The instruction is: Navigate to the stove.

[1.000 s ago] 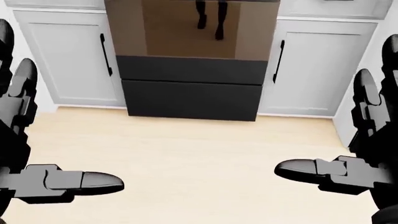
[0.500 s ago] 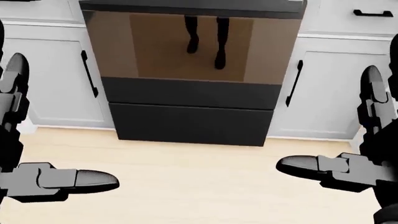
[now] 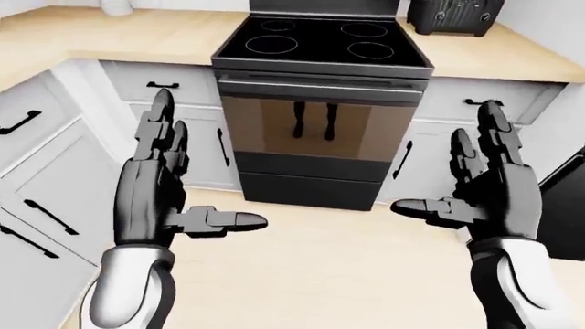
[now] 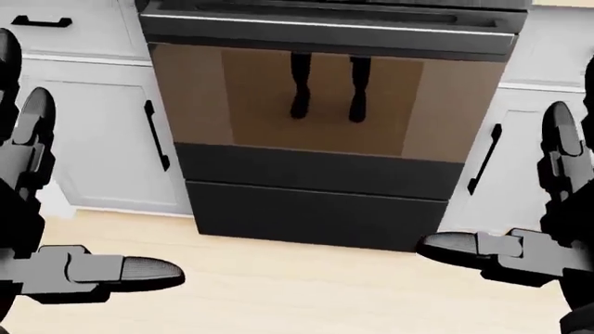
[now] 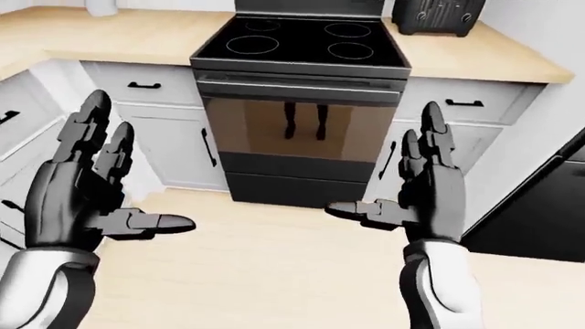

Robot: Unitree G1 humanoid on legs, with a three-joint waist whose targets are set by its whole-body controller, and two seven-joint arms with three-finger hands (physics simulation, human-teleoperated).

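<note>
Ahead, black stove [image 3: 321,103], no readable writing, left robot hand [image 3: 162,199] spread, right robot hand [image 3: 485,192] spread

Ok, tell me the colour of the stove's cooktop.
Black, with thin pale burner rings on the cooktop; the left-eye view shows it best.

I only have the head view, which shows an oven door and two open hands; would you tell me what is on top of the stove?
Observer: The stove has a black glass cooktop with four ring burners, all bare.
Operator: Thank you. Is anything on the counter next to it?
Observer: A dark toaster stands on the wooden counter, at the left-eye view's upper right.
Operator: And are both hands free?
Observer: Yes, the left hand and right hand are open and hold nothing.
</note>
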